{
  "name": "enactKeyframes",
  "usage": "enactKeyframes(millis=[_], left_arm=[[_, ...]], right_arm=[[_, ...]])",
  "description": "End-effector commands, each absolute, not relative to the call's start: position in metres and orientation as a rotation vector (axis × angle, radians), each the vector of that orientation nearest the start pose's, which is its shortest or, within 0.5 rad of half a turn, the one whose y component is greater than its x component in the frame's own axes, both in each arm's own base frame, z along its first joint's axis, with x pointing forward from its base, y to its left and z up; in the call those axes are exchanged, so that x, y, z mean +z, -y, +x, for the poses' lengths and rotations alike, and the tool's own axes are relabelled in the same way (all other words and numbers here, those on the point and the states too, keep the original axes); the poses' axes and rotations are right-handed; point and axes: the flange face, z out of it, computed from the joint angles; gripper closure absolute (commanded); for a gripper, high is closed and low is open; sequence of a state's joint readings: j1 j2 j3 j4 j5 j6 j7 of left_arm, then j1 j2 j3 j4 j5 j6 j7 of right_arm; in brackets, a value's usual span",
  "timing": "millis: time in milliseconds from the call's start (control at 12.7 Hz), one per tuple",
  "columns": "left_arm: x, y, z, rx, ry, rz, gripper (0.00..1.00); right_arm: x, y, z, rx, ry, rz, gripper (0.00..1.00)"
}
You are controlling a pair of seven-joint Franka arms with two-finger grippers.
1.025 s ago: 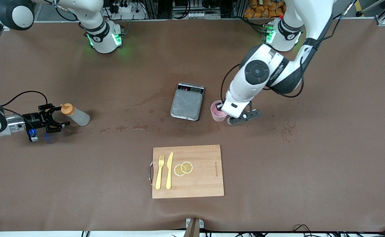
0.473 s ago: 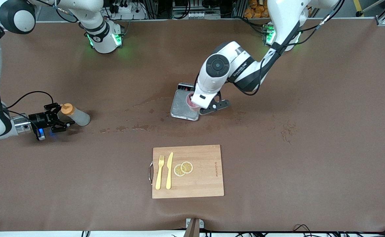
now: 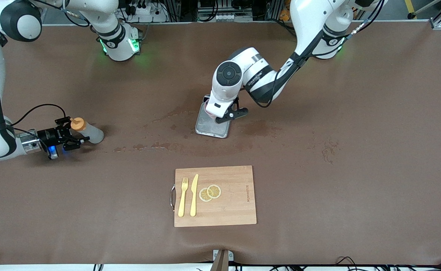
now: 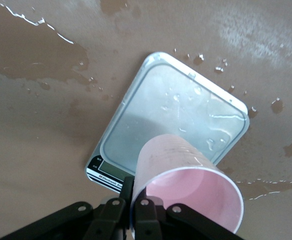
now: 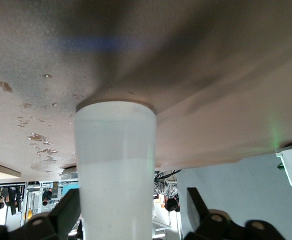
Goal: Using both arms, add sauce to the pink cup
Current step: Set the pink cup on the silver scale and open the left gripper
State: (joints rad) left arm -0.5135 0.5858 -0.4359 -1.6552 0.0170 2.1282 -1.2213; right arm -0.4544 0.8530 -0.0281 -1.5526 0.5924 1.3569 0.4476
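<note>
We judge the step as setting the pink cup [image 4: 185, 187] down on the scale [image 4: 178, 107]: keep it upright and centred over the platform before release. The left gripper [image 3: 224, 114] pinches the cup at its rim, over the scale. Well away from the scale, the right gripper [image 3: 71, 136], fingers spread, straddles the sauce [image 3: 86, 130] bottle.

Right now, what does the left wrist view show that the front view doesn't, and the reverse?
Only the left wrist view shows the pink cup clearly, pinched at its rim by the left gripper over the scale, whose plate is wet. Only the front view shows the right gripper open around the sauce, plus the cutting board, fork, knife and lemon slices. Both show the scale and table spills.
</note>
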Motion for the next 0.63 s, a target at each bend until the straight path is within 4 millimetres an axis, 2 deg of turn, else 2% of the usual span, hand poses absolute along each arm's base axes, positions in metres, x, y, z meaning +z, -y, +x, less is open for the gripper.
enactKeyframes(millis=[0, 158, 315, 552], left_arm=[[0.288, 0.538, 0.422, 0.306, 0.505, -3.151, 1.00], [0.277, 0.540, 0.425, 0.262, 0.487, -3.168, 1.00], [0.270, 0.538, 0.429, 0.221, 0.462, -3.168, 1.00], [0.256, 0.537, 0.431, 0.212, 0.454, -3.171, 1.00]], right_arm=[[0.131, 0.207, 0.545, 1.286, -1.222, -1.844, 0.36], [0.128, 0.206, 0.544, 1.296, -1.220, -1.840, 0.33], [0.128, 0.204, 0.545, 1.297, -1.217, -1.842, 0.05], [0.127, 0.200, 0.544, 1.311, -1.207, -1.840, 0.04]])
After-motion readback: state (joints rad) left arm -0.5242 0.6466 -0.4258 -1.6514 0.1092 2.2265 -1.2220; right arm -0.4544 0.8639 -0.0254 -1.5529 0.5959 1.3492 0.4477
